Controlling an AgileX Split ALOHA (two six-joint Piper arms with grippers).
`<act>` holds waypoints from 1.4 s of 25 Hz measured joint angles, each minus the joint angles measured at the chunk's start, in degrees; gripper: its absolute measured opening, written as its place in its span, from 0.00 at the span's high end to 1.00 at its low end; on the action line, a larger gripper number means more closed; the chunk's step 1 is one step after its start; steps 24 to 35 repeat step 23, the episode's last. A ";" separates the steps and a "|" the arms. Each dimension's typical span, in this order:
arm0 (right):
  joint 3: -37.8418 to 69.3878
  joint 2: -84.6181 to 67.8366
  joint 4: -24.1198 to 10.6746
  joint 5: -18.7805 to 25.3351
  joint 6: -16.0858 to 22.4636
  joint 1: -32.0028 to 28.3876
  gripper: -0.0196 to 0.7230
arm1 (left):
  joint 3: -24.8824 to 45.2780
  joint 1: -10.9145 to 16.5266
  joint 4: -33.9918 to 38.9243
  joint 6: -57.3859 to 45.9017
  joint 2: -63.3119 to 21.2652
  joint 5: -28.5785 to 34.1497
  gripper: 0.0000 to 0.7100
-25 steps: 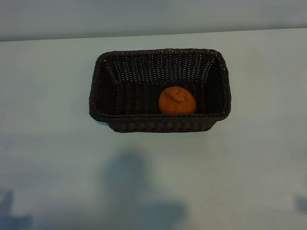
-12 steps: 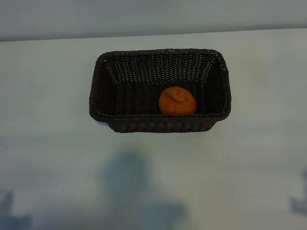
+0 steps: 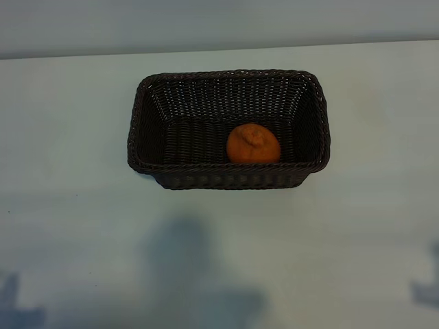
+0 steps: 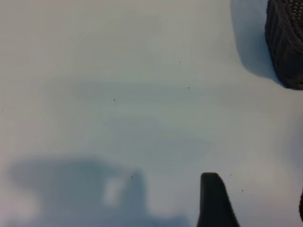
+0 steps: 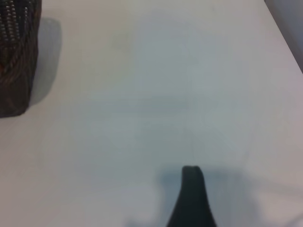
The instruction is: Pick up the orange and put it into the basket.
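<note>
We see the small round orange fruit lying inside the large dark brown woven wicker basket, against its near wall, right of centre. We judge the placing done; both arms sit pulled back over the pale table. Our left gripper's fingers stand apart and empty. Of our right gripper one dark finger shows, holding nothing; its spread we cannot tell. Next calls only for parking.

Orange inside dark wicker basket — against near wall.
</note>
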 joint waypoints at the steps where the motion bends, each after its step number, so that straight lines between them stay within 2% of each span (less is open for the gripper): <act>1: 0.00 0.00 0.00 0.00 0.00 0.00 0.27 | 0.00 0.00 0.00 0.00 0.00 0.00 0.38; 13: 0.00 0.00 -0.04 -0.11 -1.45 0.00 0.27 | 0.00 0.00 0.00 0.00 0.00 0.00 0.38; 35: 0.00 0.00 -0.11 -0.15 -1.88 0.00 0.27 | 0.00 0.00 0.00 0.00 0.00 0.00 0.38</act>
